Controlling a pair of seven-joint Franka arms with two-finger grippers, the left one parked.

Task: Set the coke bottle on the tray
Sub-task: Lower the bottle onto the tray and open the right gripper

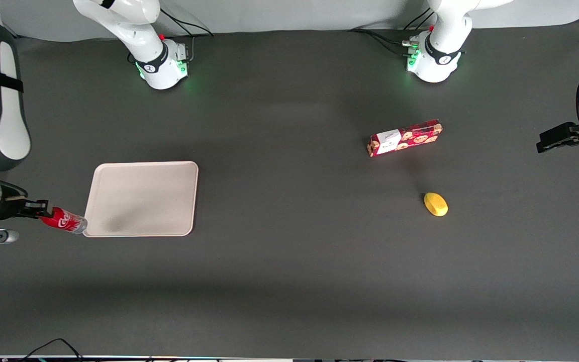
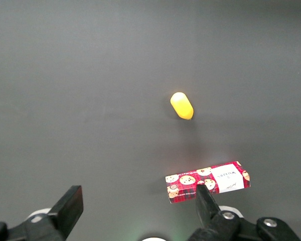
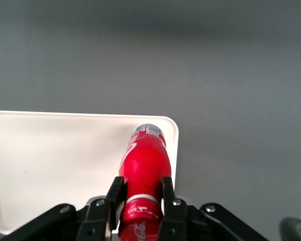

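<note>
End effector pinching coke bottle neck; front and right wrist views show base over tray rim.

Gripper grips coke bottle — base at tray rim.

I can make out white Coca-Cola script on the slim red coke bottle, which lies tilted in my gripper at the working arm's end of the table, its silvery base at the edge of the flat beige tray. From the right wrist camera the same white lettering curls along the bottle's red side and again near the cap between the black fingers, but only parts of letters show. The red rectangular cookie box carries a white label with small print I cannot read in either camera.
</note>
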